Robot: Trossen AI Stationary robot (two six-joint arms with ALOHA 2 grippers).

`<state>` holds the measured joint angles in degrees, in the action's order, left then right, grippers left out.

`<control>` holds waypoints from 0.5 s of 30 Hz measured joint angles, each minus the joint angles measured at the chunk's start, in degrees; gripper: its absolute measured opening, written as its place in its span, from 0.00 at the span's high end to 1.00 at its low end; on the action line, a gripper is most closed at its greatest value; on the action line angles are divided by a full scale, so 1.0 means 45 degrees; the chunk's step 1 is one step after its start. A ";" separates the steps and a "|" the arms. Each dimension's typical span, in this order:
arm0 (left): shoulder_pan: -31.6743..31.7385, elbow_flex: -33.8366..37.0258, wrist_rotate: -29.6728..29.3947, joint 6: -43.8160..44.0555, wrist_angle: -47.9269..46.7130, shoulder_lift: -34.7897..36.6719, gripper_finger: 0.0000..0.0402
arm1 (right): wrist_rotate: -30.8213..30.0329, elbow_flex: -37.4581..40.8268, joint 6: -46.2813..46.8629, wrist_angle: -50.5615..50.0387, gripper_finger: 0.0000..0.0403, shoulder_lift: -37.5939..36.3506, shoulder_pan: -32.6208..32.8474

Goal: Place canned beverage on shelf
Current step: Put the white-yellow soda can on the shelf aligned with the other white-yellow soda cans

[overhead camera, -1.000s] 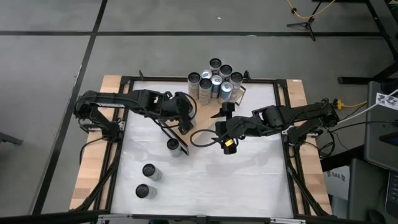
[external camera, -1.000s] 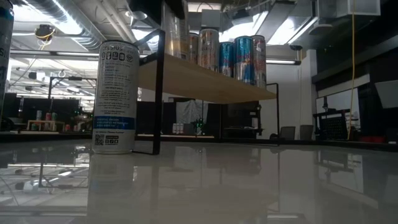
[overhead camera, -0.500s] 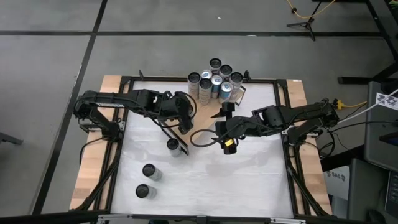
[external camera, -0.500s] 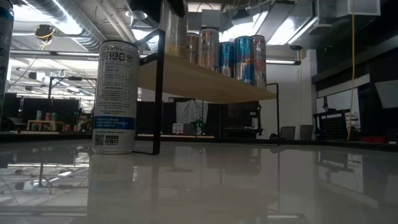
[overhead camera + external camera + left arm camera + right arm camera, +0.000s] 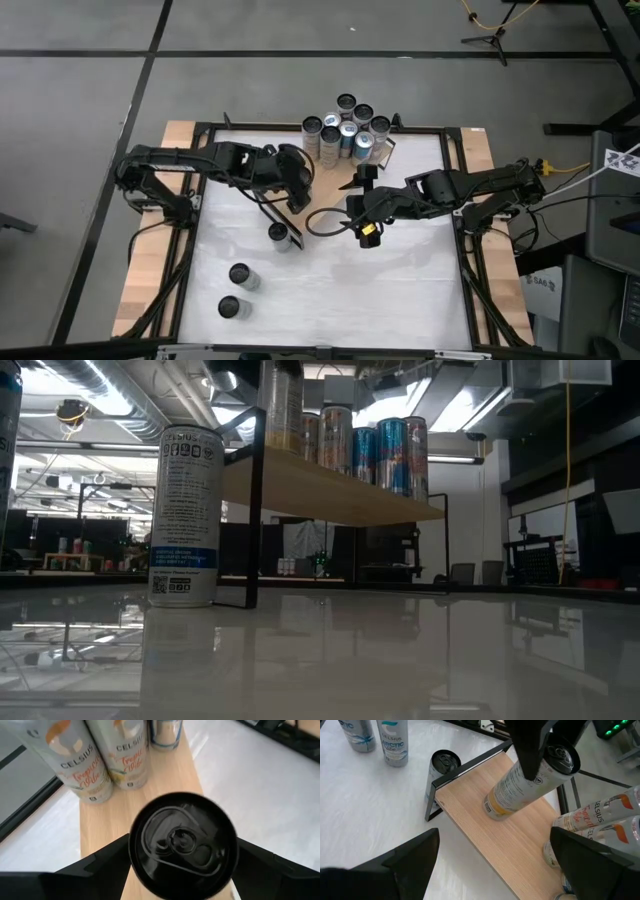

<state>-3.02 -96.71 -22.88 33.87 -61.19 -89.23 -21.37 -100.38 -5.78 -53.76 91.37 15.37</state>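
The jaws of the left gripper [image 5: 296,182] are standing on both sides of a tall can [image 5: 183,842], close to its top. I cannot tell whether they are pressing it or have let it go, because in the left wrist view the dark tips are meeting the can's outline on both sides. The can is standing upright on the shelf [image 5: 485,840], with its bottom flat on the light wood near the end that has the black frame. In my judgement the gripper is taking it from above so that it comes down straight and is not tipping.

The right gripper [image 5: 492,875] is hanging with its jaws spread wide and nothing between them, well apart from the can and looking at it over the board. It seems to be waiting there so that it is not crossing the left arm's way.

Farther along the same board, a group of other cans [image 5: 370,455] is standing close together, probably to keep room for the new ones. More cans [image 5: 240,277] are waiting upright on the white table [image 5: 400,290], and one of them [image 5: 185,515] is standing just beside the shelf's frame. So the task is looking nearly done for this can, and the remaining ones are not yet placed.
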 joint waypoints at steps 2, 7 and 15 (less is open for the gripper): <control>0.0004 0.0000 -0.0007 -0.0005 0.0225 0.0066 0.27 | -0.0004 0.0000 0.0000 0.0000 0.07 0.0000 -0.0003; 0.0004 0.0000 -0.0026 -0.0667 0.0300 0.0273 0.27 | 0.0000 0.0000 0.0000 0.0004 0.07 0.0000 -0.0002; 0.0004 0.0000 -0.0039 -0.1001 0.0425 0.0306 0.27 | -0.0003 0.0000 0.0000 0.0000 0.07 0.0000 -0.0001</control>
<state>-3.01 -96.71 -23.06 29.36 -59.28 -87.85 -21.38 -100.38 -5.78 -53.76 91.37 15.36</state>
